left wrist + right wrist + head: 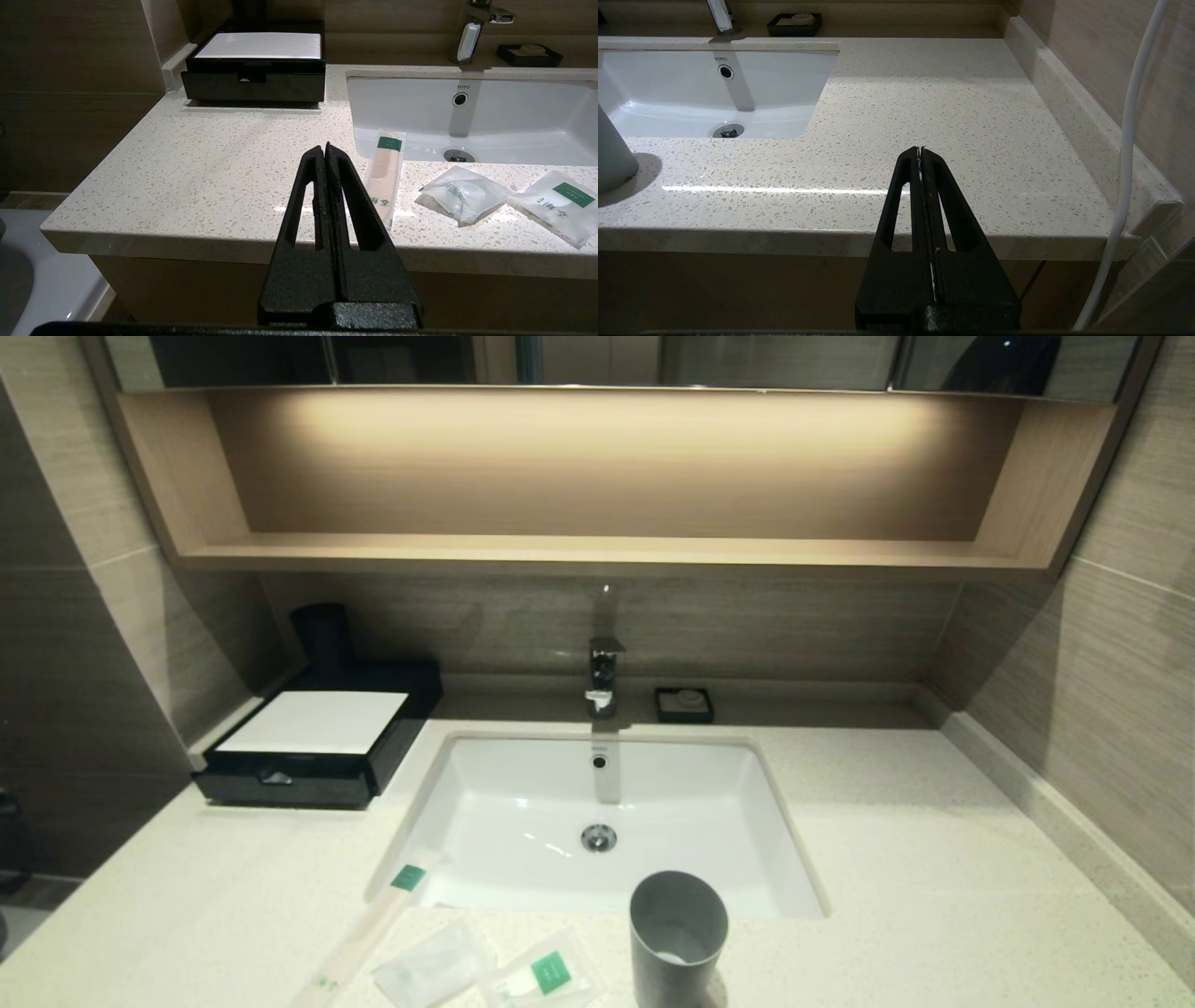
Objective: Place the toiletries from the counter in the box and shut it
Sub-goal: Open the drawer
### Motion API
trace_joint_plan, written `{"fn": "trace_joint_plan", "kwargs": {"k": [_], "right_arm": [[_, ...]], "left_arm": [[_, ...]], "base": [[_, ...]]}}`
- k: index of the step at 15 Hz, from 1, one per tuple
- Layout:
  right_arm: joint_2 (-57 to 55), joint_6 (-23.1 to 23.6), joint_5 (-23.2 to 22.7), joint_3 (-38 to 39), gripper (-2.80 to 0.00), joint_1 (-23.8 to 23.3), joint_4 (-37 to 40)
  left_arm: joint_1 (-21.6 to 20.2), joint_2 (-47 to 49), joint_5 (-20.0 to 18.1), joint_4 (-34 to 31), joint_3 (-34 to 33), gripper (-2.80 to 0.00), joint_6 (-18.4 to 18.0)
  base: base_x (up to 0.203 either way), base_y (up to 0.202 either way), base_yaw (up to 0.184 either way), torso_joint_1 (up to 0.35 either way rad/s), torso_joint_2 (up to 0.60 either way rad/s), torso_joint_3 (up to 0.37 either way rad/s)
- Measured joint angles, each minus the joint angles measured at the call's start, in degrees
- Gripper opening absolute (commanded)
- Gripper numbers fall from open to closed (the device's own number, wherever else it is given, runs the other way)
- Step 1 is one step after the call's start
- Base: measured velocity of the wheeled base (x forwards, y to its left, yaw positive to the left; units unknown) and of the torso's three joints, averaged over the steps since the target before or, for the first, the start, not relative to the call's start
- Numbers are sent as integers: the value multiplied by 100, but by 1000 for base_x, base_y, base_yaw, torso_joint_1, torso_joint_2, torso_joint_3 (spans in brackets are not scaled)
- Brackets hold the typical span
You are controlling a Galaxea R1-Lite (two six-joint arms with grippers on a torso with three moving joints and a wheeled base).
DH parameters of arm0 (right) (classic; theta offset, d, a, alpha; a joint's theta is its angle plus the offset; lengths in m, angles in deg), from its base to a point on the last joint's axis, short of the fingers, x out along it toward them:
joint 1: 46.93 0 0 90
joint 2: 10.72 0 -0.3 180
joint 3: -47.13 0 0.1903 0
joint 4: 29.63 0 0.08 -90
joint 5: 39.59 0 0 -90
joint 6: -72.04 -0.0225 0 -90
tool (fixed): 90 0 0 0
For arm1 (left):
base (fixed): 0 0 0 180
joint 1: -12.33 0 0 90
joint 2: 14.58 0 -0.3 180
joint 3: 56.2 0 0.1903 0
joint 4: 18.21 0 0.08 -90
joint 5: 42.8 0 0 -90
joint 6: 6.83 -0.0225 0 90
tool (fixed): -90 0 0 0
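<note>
Near the basin [485, 821], the wrapped stick [385, 179] overhangs the rim; a clumsy nudge could probably tip it in. Left hand [325, 148] and right hand [920, 150] are closed, empty, short of the surface [210, 177].

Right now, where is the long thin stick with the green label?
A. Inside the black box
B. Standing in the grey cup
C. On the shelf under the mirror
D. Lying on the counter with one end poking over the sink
D. The stick lies flat on the counter, and its green-labelled end hangs over the edge of the sink.
</note>
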Motion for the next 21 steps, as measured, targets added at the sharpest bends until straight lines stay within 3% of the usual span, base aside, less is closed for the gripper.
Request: {"fn": "trace_joint_plan", "kwargs": {"k": [13, 21], "right_arm": [[0, 2, 0, 0, -280, 0, 0], [0, 2, 1, 0, -280, 0, 0]], "left_arm": [[0, 0, 6, -139, 25, -280, 15], [11, 34, -18, -1378, 1427, -280, 30]], "base": [[0, 0, 0, 0, 0, 0], [0, 0, 0, 0, 0, 0]]}}
